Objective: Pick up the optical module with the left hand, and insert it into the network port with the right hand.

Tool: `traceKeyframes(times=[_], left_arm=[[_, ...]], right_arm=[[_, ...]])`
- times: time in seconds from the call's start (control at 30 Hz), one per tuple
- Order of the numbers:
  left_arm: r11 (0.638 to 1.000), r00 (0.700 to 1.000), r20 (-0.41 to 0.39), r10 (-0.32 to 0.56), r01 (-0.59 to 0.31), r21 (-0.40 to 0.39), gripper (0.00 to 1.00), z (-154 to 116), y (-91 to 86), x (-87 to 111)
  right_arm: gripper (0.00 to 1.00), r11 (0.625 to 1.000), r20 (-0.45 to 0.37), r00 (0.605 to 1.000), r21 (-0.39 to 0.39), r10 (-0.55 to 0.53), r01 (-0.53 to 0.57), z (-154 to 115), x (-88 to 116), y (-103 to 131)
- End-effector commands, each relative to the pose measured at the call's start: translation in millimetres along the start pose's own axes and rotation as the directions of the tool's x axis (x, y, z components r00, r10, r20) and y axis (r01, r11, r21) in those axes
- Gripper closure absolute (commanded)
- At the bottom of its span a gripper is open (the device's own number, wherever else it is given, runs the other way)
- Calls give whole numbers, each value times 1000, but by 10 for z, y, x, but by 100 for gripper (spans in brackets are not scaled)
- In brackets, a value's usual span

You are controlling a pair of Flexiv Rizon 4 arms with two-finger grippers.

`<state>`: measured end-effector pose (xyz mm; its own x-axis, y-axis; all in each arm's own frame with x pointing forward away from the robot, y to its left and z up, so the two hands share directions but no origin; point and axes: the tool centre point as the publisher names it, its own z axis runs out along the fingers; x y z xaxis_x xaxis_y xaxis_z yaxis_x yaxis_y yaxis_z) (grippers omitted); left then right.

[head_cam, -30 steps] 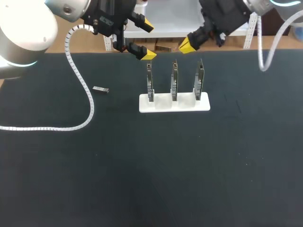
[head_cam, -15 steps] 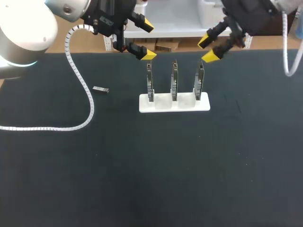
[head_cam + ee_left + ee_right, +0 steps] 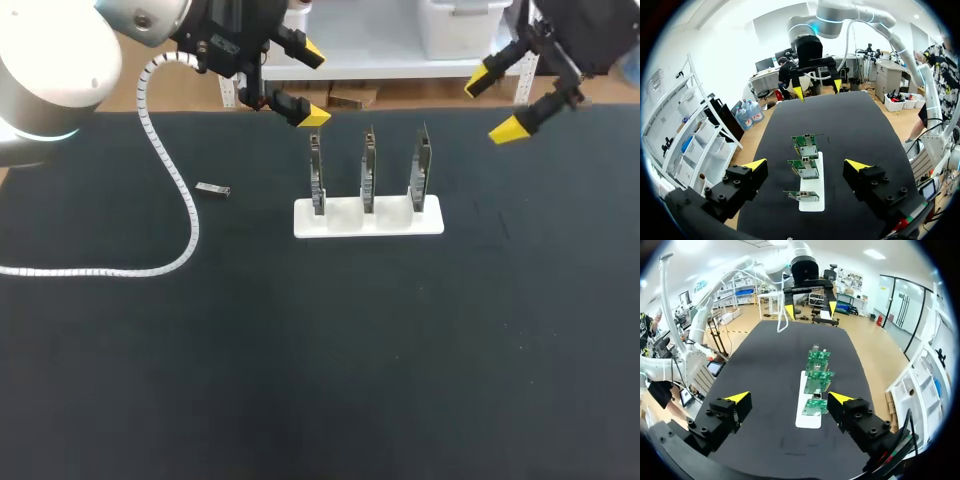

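from the head view my right arm [image 3: 590,30] is mostly chopped off by the top corner, pretty much just the claw [image 3: 493,106] shows. my left arm [image 3: 50,70] runs off the top left too, and its white cable [image 3: 100,272] exits the left edge. the optical module [image 3: 213,189] is a tiny grey sliver, can't tell which end is which. the boards [image 3: 367,175] are too small there to make out any detail.

Optical module [image 3: 213,189]: small grey metal bar, flat on the black table [image 3: 300,350], well left of the white stand [image 3: 340,220], nothing touching it. Stand holds three green network cards [image 3: 804,169] upright in a row, evenly spaced. Can't make out the ports clearly.
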<state>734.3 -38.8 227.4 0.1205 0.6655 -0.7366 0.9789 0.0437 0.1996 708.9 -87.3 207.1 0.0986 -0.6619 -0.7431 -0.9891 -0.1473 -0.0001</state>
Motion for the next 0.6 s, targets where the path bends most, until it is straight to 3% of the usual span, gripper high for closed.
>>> traceKeyframes(times=[0.03,0.6], left_arm=[[1000,1000,-9,-2,2,4,0,3,19,-17],[1000,1000,-9,-2,2,4,0,3,19,-17]], right_arm=[[0,999,-7,1000,-53,-4,4,-2,-58,-109],[0,996,-13,1000,92,0,1,176,-88,-278]])
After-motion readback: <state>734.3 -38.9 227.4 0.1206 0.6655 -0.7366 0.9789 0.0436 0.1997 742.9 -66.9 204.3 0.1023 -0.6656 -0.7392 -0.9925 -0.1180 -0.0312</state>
